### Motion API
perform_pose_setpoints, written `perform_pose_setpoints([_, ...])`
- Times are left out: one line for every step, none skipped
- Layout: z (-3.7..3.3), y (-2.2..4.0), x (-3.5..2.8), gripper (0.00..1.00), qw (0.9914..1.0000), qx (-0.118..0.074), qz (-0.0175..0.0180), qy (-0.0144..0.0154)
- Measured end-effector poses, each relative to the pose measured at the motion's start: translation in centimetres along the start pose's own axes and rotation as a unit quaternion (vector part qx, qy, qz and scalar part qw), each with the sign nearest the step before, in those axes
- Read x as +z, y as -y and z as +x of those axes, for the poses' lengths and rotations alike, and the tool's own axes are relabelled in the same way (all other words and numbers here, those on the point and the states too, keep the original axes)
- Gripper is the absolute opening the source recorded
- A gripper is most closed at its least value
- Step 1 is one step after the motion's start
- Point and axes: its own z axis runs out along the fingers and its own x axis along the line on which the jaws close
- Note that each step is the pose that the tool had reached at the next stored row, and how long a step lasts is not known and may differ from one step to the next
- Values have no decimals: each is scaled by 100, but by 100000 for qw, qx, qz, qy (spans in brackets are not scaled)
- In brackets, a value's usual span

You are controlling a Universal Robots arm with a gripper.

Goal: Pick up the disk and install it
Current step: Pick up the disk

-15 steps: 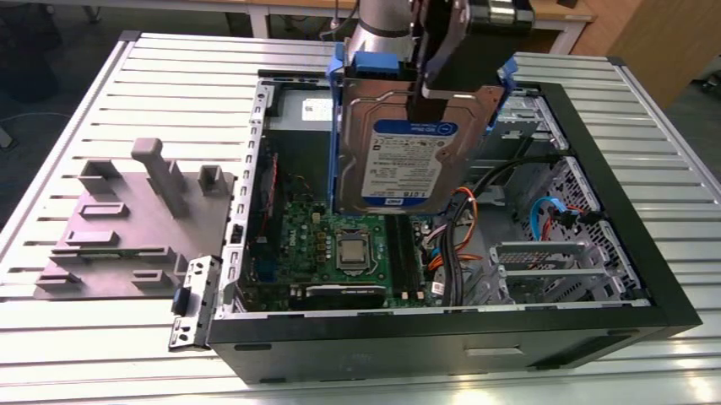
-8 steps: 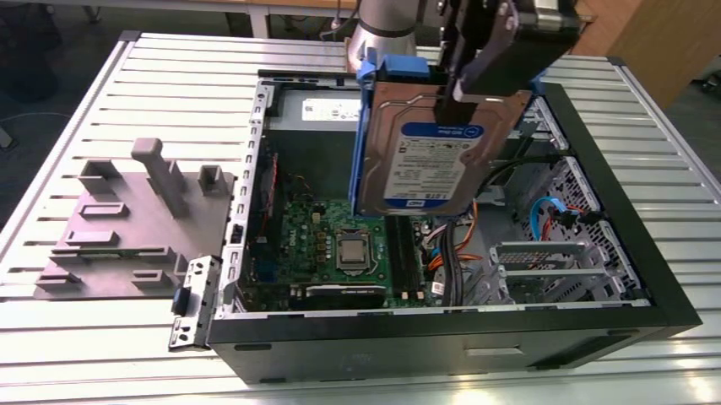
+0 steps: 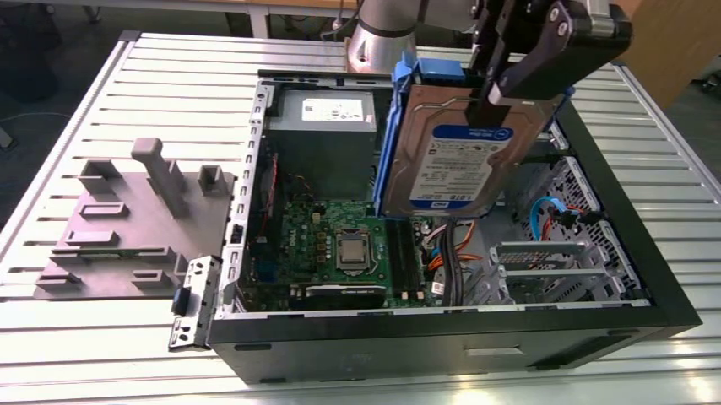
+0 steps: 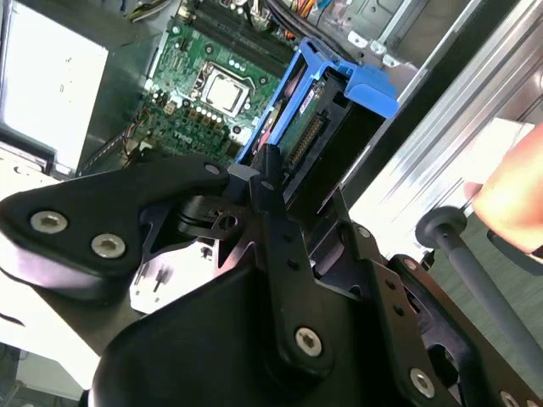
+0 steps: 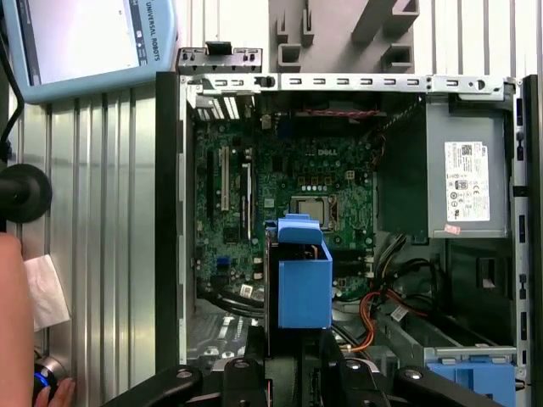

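Observation:
The disk [image 3: 457, 160], a silver-grey drive with a white-and-blue label and blue side rails, hangs upright above the open computer case [image 3: 451, 329]. It is over the right half of the case in the exterior view, past the motherboard [image 3: 338, 236]. My gripper [image 3: 482, 105] is shut on the disk's upper end, one black finger lying across the labelled face. In both wrist views the disk [image 4: 327, 102] [image 5: 303, 275] points down into the case, with the gripper [image 4: 301, 182] [image 5: 293, 343] clamped on its two faces.
A grey power supply [image 3: 327, 114] fills the case's far corner. Cables and a bare blue bracket [image 5: 471, 377] lie in the drive bay area. A grey fixture plate [image 3: 124, 219] sits beside the case. A person's hand [image 4: 509, 195] and a teach pendant [image 5: 85, 42] are at the table edge.

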Motion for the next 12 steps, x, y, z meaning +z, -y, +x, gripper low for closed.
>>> perform_pose_setpoints([0,16,0,35,100000,0,1,0])
perform_pose_setpoints([0,26,0,35,100000,0,1,4])
perform_pose_setpoints([0,30,0,35,100000,-1,3,2])
perform_pose_setpoints([0,30,0,35,100000,3,3,5])
perform_pose_setpoints([0,30,0,35,100000,6,3,5])
perform_pose_setpoints([0,30,0,35,100000,6,2,4])
perform_pose_setpoints([0,31,0,35,100000,2,3,5])
perform_pose_setpoints([0,31,0,35,100000,3,3,4])
perform_pose_setpoints([0,32,0,35,100000,3,3,4])
perform_pose_setpoints([0,32,0,35,100000,3,4,5])
perform_pose_setpoints([0,32,0,35,100000,1,3,6])
perform_pose_setpoints([0,33,0,35,100000,0,2,6])
